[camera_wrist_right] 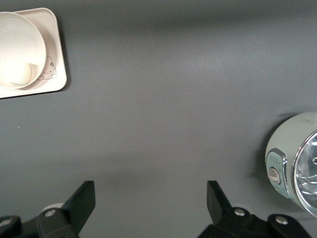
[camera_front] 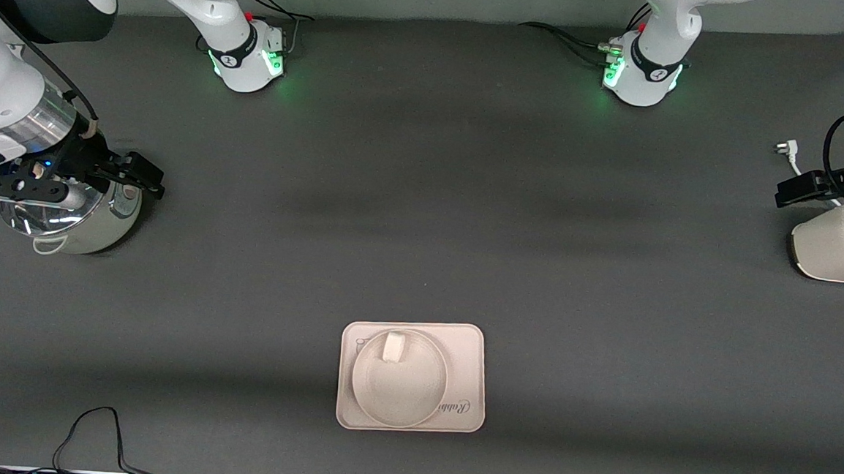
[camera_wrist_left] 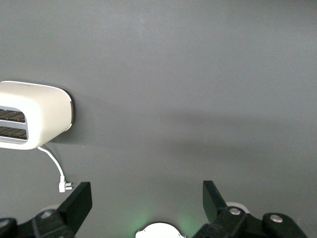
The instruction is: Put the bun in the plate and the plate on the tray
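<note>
The bun (camera_front: pixel 394 346) lies in the round plate (camera_front: pixel 401 393), near its rim. The plate sits on the rectangular tray (camera_front: pixel 470 342), near the front camera at mid-table. The right wrist view also shows the tray (camera_wrist_right: pixel 55 74), the plate (camera_wrist_right: pixel 15 34) and the bun (camera_wrist_right: pixel 20 74), far from the fingers. My right gripper (camera_front: pixel 143 176) is open and empty, up over a pot at the right arm's end of the table; it also shows in the right wrist view (camera_wrist_right: pixel 151 198). My left gripper (camera_front: pixel 787 193) is open and empty over a toaster at the left arm's end; it also shows in the left wrist view (camera_wrist_left: pixel 147 198).
A shiny lidded pot (camera_front: pixel 64 219) stands at the right arm's end, also in the right wrist view (camera_wrist_right: pixel 297 168). A white toaster (camera_front: pixel 839 251) with a loose plug (camera_front: pixel 785 148) stands at the left arm's end, also in the left wrist view (camera_wrist_left: pixel 34 114). A black cable (camera_front: pixel 87 436) lies at the front edge.
</note>
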Motion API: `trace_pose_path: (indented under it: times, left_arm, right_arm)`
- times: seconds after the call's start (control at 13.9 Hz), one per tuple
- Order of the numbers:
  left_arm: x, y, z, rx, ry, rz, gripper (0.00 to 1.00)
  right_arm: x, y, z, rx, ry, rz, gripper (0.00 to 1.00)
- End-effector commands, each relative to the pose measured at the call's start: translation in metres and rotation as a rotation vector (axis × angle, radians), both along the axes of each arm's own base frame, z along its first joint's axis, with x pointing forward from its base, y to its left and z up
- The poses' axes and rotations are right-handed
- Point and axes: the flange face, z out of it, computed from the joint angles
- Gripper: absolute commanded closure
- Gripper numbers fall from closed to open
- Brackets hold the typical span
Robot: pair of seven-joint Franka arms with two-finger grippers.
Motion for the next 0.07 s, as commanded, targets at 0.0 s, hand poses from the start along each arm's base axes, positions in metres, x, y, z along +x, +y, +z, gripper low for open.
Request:
trace_pose_path:
  times: [0.0]
  left_arm:
    - [-0.0049, 0.0040, 0.0094, 0.012, 0.000, 0.013, 0.00]
  right_arm:
    - [-0.0056, 0.0009, 0.0021, 0.019, 0.009, 0.007, 0.00]
